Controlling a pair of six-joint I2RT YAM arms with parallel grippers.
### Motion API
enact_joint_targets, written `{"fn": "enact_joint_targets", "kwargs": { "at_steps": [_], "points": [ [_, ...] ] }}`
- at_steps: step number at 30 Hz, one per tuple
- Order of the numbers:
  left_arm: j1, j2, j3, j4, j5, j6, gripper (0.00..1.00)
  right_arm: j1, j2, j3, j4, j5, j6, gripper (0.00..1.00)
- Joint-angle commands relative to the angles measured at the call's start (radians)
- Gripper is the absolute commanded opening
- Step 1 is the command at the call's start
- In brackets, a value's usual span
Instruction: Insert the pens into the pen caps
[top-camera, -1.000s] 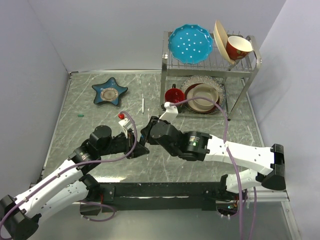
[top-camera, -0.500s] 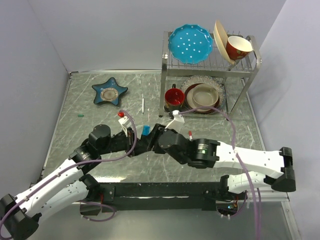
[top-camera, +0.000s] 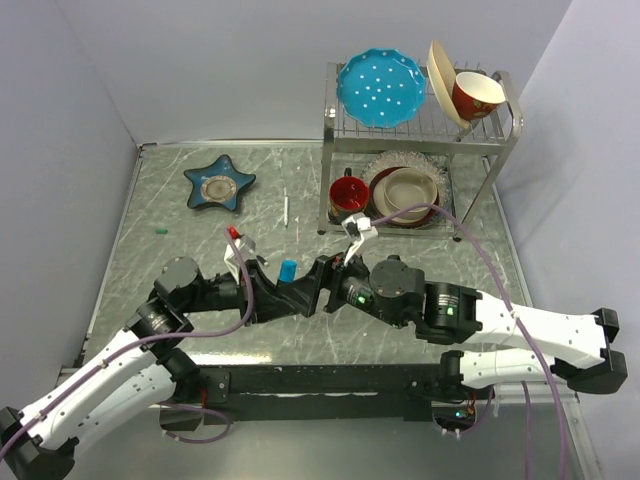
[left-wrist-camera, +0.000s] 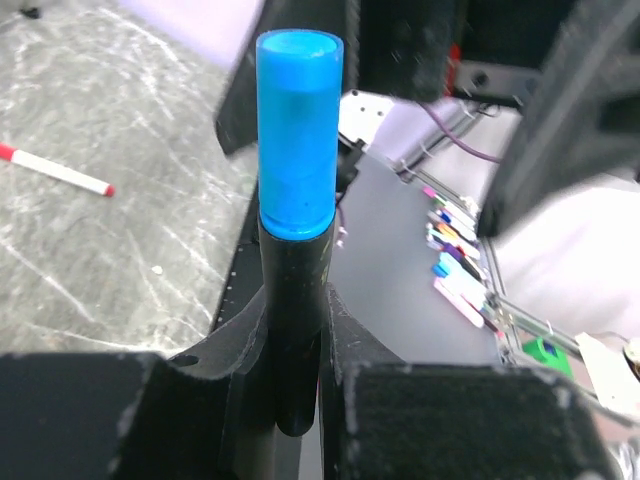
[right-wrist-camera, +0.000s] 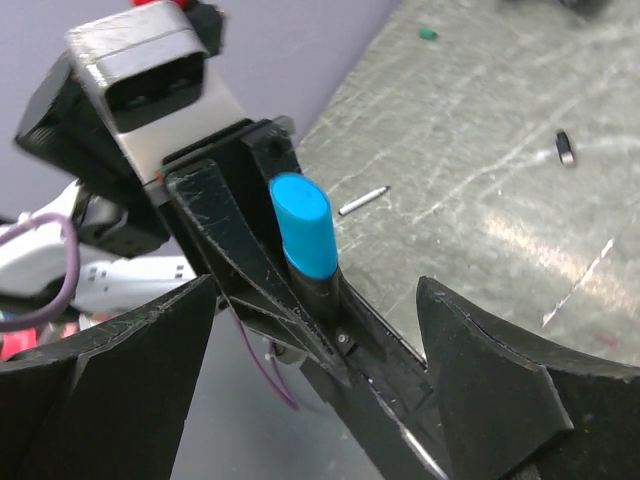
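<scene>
A black marker (left-wrist-camera: 292, 300) stands upright between the fingers of my left gripper (left-wrist-camera: 295, 400), which is shut on its lower barrel. A bright blue pen cap (left-wrist-camera: 298, 140) sits on the marker's top end. In the top view the blue cap (top-camera: 288, 270) shows mid-table between both grippers. My right gripper (right-wrist-camera: 315, 370) is open, its wide fingers either side of the capped marker (right-wrist-camera: 320, 290) without touching it. A red-tipped white pen (left-wrist-camera: 55, 170) lies on the table. A thin white pen (top-camera: 286, 209) lies farther back. A teal cap (top-camera: 160, 231) and a black cap (right-wrist-camera: 566, 147) lie loose.
A blue star-shaped dish (top-camera: 219, 182) sits at the back left. A metal dish rack (top-camera: 505, 140) with plates, bowls and a red cup stands at the back right. Grey walls close the table's left and back sides.
My right gripper has opened and risen, leaving the blue cap on the marker. The left arm has risen with the marker still held.
</scene>
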Motion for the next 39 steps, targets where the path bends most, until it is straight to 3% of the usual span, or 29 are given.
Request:
{"fn": "enact_joint_targets", "kwargs": {
  "at_steps": [1,8,21,26,32,37,39],
  "points": [
    [0.002,-0.046,0.002,0.058,0.093,-0.004,0.01,-0.001,-0.062,0.059,0.069,-0.042,-0.152,0.89],
    [0.002,-0.064,-0.014,0.127,0.169,-0.033,0.01,-0.001,-0.035,0.161,0.029,-0.152,-0.271,0.84],
    [0.002,-0.081,-0.015,0.152,0.212,-0.042,0.01,-0.023,0.060,0.247,0.020,-0.276,-0.316,0.69],
    [0.002,-0.081,-0.015,0.153,0.217,-0.042,0.01,-0.026,0.065,0.231,0.037,-0.287,-0.311,0.53],
    [0.002,-0.066,-0.012,0.165,0.217,-0.042,0.01,-0.026,0.079,0.207,0.054,-0.301,-0.290,0.45],
    [0.002,-0.053,-0.001,0.165,0.191,-0.027,0.01,-0.024,0.080,0.169,0.066,-0.321,-0.264,0.21],
    [0.002,-0.044,0.009,0.162,0.180,-0.019,0.01,-0.024,0.074,0.132,0.066,-0.345,-0.252,0.16]
  ]
}}
